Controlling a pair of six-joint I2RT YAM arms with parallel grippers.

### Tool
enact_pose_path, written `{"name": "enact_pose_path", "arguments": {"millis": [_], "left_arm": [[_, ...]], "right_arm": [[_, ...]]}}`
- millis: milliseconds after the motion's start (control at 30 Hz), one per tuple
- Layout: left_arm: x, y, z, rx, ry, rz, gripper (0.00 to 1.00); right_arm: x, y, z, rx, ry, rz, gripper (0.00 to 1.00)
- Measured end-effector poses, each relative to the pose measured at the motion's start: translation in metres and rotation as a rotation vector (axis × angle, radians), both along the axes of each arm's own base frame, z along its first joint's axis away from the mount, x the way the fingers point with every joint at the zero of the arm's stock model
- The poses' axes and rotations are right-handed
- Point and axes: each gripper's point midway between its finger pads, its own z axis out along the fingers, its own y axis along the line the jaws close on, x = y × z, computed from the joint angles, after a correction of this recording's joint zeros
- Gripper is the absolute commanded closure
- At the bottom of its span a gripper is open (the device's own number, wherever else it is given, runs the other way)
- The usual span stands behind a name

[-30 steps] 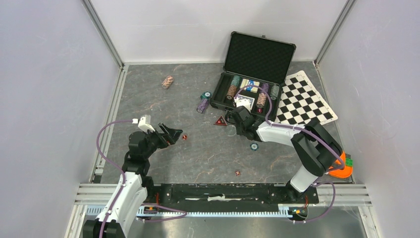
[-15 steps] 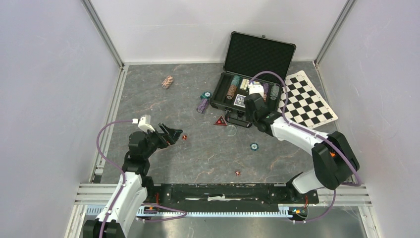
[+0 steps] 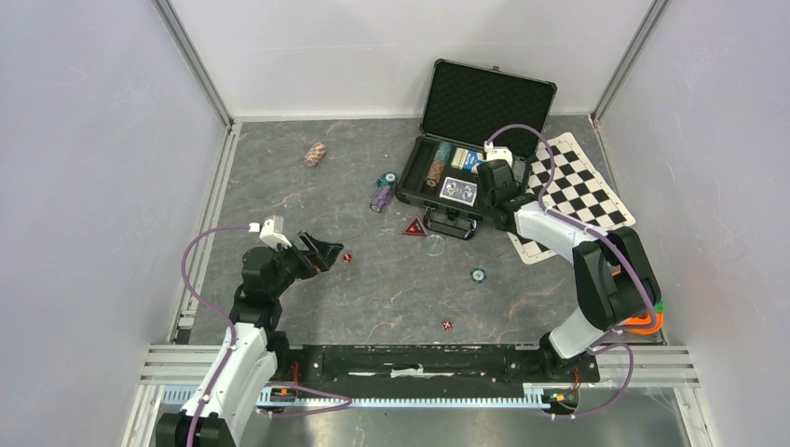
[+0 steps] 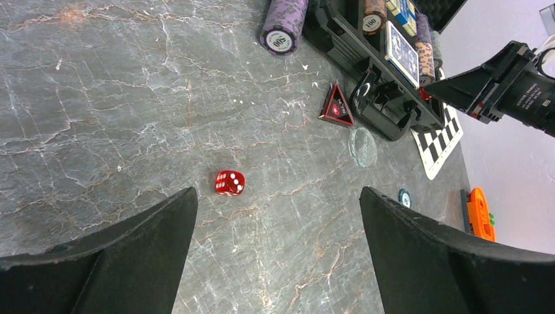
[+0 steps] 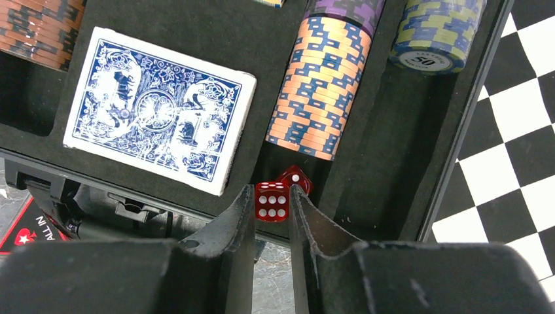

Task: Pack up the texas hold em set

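Two claws noted. We find the right claw (image 5: 271, 191) pinching a red die (image 5: 271, 203) over the black case (image 5: 393, 144), beside an orange chip stack (image 5: 321, 85). We find the left claw (image 4: 276, 193) spread wide above a second die (image 4: 230, 182) on the surface (image 4: 131, 98).

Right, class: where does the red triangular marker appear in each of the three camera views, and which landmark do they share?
Top external: red triangular marker near the centre, on the table by the black case's near-left corner.
Left wrist: marker upper centre, beside the case front.
Right wrist: marker in the bottom-left corner, partly cut off.
Shared landmark: the blue card deck lying in the case.
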Motion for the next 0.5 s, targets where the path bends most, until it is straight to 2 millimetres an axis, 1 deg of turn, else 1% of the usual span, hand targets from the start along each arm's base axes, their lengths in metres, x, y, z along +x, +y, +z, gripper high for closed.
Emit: {"name": "enact_pose_path", "arguments": {"millis": [200,333,500], "left_arm": [[0.000,0.000,0.000,0.000,0.000,0.000,0.00],[0.000,0.000,0.000,0.000,0.000,0.000,0.00],[0.000,0.000,0.000,0.000,0.001,0.000,0.00]], "right_arm": [[0.006,-0.001,-0.001,0.019,-0.001,0.000,0.81],[0.011,0.002,-0.003,0.035,-0.004,0.009,0.81],[0.012,0.001,-0.004,0.035,-0.003,0.007,0.80]]}}
